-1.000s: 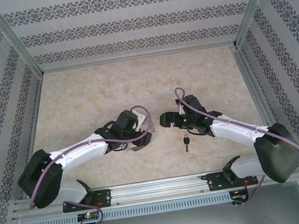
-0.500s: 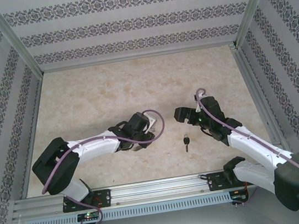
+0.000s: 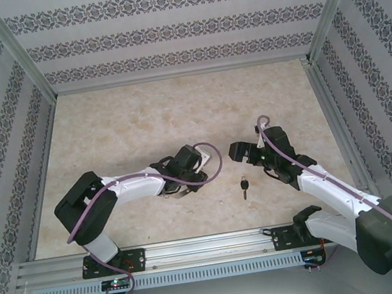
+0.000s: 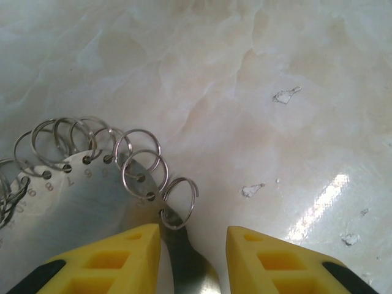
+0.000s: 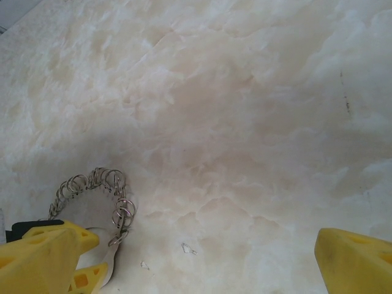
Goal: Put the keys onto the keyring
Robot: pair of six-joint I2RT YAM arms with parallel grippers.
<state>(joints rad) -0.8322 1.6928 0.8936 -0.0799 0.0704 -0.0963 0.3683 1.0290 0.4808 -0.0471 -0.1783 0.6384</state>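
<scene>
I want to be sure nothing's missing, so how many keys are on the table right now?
1. The key lies on the table near its front edge, a little right of centre. More could be hidden beneath the left arm or right arm.

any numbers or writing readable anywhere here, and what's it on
"8": stamped on the flat silver metal keyring plate, beside a hole near its rim.
"9": same plate, a couple of holes further along; likely, slightly soft.
Other stamped digits along that rim: too blurred to read.
Small black-headed silver key: too small to show any marking.
</scene>
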